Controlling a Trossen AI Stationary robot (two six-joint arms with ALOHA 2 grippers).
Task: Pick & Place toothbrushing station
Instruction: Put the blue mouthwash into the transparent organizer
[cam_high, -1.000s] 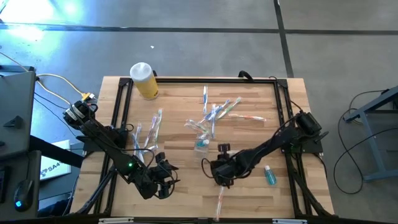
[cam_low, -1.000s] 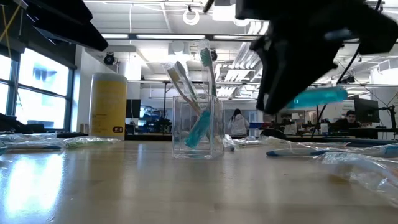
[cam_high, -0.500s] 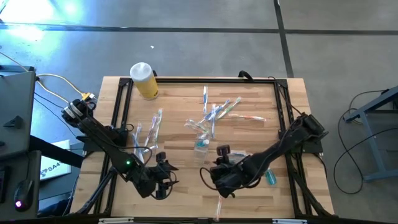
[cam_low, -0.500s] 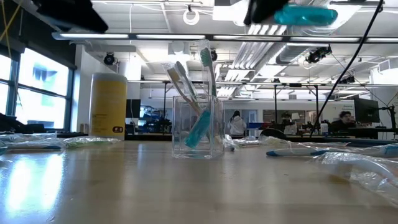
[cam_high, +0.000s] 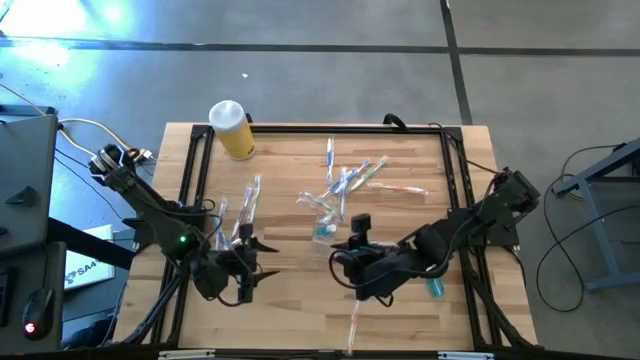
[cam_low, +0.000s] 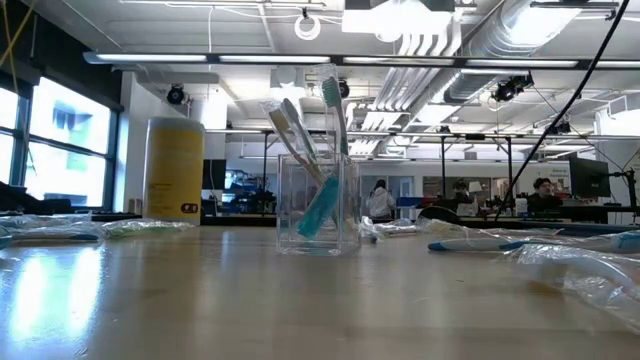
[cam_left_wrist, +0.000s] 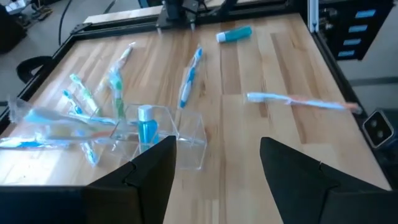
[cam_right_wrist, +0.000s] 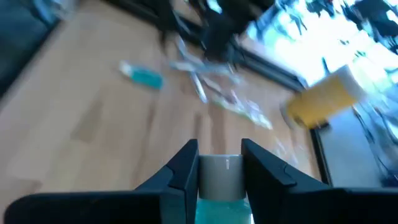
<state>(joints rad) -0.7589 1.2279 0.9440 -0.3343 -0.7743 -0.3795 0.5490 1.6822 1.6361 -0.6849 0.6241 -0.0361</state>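
The clear plastic cup (cam_high: 322, 228) stands upright on the wooden table near its middle, also in the low view (cam_low: 320, 205), with pale toothbrushes (cam_low: 300, 130) and a teal tube (cam_low: 320, 205) leaning inside. My right gripper (cam_high: 345, 265) hovers on the cup's near side, shut on another teal white-capped tube (cam_right_wrist: 219, 177). My left gripper (cam_high: 245, 270) is open and empty, left of the cup; its wrist view faces the cup (cam_left_wrist: 155, 137). A third teal tube (cam_high: 434, 287) lies on the table at the right. My right gripper pinches the teal tube between its two fingers (cam_right_wrist: 186, 168) at the white-capped end (cam_right_wrist: 219, 169). The tube lies along the fingers, cap pointing forward between the fingertips, teal body reaching back between them. It is lifted clear of the table.
A yellow bottle with a white cap (cam_high: 232, 130) stands at the far left corner. Loose toothbrushes and wrappers lie beyond the cup (cam_high: 350, 178), at the left (cam_high: 245, 208) and near the front edge (cam_high: 353, 325). A black frame (cam_high: 190, 200) borders the table.
My right gripper has risen with the teal tube, going up out of the low view, and shifted a little toward the far edge. My left gripper has moved toward the table's left and far edge.
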